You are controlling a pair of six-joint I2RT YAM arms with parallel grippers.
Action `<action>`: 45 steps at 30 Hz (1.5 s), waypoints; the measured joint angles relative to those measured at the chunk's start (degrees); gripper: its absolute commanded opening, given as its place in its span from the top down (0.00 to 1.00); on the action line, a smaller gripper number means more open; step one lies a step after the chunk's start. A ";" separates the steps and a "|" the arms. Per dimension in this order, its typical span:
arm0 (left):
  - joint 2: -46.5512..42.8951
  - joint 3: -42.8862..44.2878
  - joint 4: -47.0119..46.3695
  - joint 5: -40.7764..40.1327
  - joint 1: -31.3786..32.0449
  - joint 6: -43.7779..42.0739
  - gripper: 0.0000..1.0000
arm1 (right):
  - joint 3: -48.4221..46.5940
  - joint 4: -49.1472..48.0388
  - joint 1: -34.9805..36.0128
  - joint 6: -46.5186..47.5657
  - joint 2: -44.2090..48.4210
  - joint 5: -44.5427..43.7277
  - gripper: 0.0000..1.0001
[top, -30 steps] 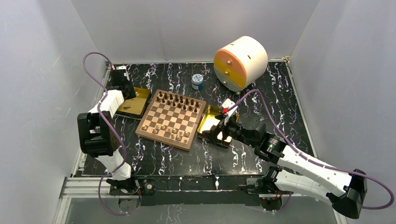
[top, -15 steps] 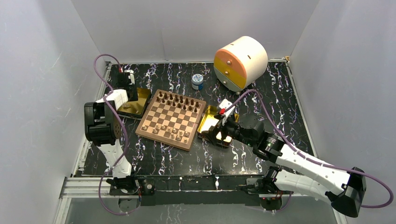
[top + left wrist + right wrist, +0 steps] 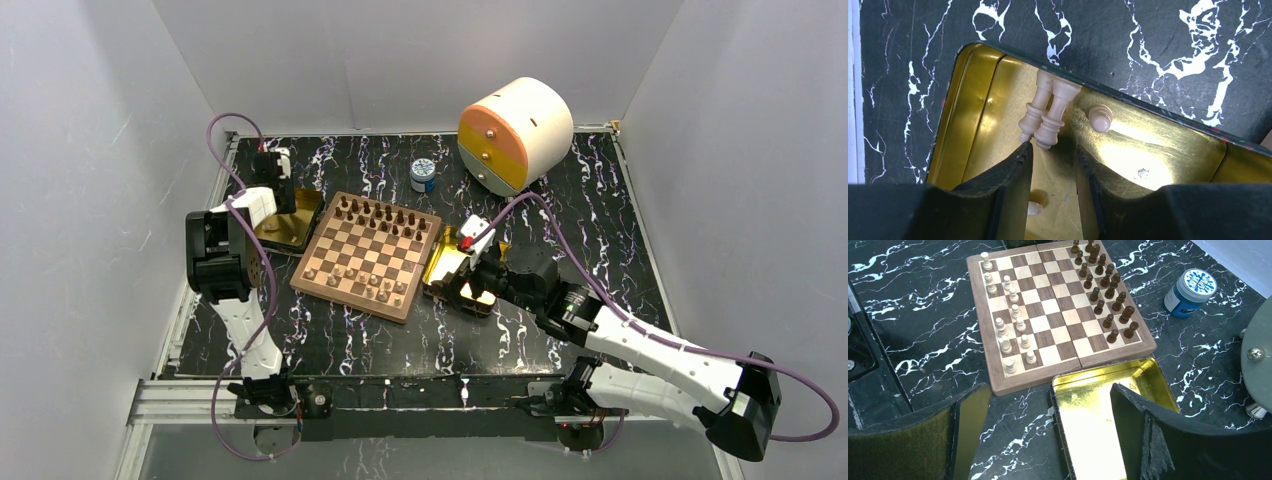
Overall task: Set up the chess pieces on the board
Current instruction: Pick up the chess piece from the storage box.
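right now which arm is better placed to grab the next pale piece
Left. The left hand is open just short of two pale pieces in its gold tray; the tray under the right hand shows none.

In the left wrist view, a pale chess piece [image 3: 1035,208] at 6 o'clock is half hidden behind the left jaws, and the gold tray [image 3: 973,100] runs off the bottom edge. From above, the left arm [image 3: 242,212] covers part of that tray, and the pieces on the board [image 3: 348,302] are too small to name.

The board [image 3: 372,250] lies flat with dark chess pieces [image 3: 385,215] along one side, pale ones [image 3: 352,275] opposite.
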State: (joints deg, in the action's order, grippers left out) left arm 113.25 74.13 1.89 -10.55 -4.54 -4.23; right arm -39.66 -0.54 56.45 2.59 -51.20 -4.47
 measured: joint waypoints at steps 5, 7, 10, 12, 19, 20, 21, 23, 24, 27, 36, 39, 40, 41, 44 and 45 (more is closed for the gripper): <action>0.66 1.46 -0.04 0.02 0.00 -0.76 0.70 | 0.00 -0.72 0.00 1.16 -0.17 -0.37 0.01; 0.90 2.12 0.22 0.11 0.00 -0.79 0.70 | 0.00 -0.92 0.00 1.42 -0.17 -0.52 0.01; 1.90 3.91 0.39 0.31 0.00 -0.87 0.73 | 0.00 -0.94 0.00 1.90 -0.17 -0.81 0.01; 2.84 5.05 0.83 0.22 0.00 -0.90 0.73 | 0.00 -0.96 0.00 2.14 -0.15 -1.07 0.01; 3.82 5.64 1.95 0.22 0.00 -0.90 0.74 | 0.02 -0.94 0.00 2.40 -0.11 -1.55 0.01; 3.82 5.64 2.03 0.22 0.00 -0.90 0.74 | 0.02 -0.94 0.00 2.43 -0.11 -1.62 0.01; 3.82 5.64 2.08 0.20 0.00 -0.90 0.74 | 0.02 -0.94 0.00 2.45 -0.11 -1.64 0.01; 3.82 5.64 2.12 0.20 0.00 -0.90 0.74 | 0.02 -0.94 0.00 2.47 -0.11 -1.66 0.01; 3.82 5.64 2.14 0.15 0.00 -0.90 0.74 | 0.02 -0.94 0.00 2.47 -0.09 -1.66 0.01; 3.82 5.64 2.34 0.13 0.04 -0.90 0.78 | 0.02 -0.94 0.00 2.47 0.22 -1.70 0.01; 3.76 5.64 3.67 0.04 0.17 0.46 0.88 | 0.02 -1.03 0.00 1.97 1.03 -3.19 0.01; 3.21 5.64 5.05 0.04 0.17 1.77 0.89 | 0.02 -1.33 0.00 0.79 1.55 -4.46 0.01; 2.91 5.64 5.44 0.04 0.17 1.99 0.90 | 0.02 -1.36 0.00 0.42 1.79 -4.68 0.01; 2.40 5.64 5.99 0.04 0.17 2.58 0.90 | 0.02 -1.36 0.00 0.13 2.03 -4.85 0.01; 0.79 5.88 7.69 0.15 0.17 4.20 0.90 | 0.02 -1.33 0.00 -0.90 2.54 -4.81 0.01; 0.31 6.25 8.66 0.31 0.17 4.81 0.90 | 0.02 -1.33 0.00 -1.07 2.71 -4.79 0.01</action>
State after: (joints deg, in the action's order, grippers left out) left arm 113.56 80.38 10.55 -10.24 -4.36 0.58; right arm -39.64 -1.87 56.45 1.52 -48.49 -9.26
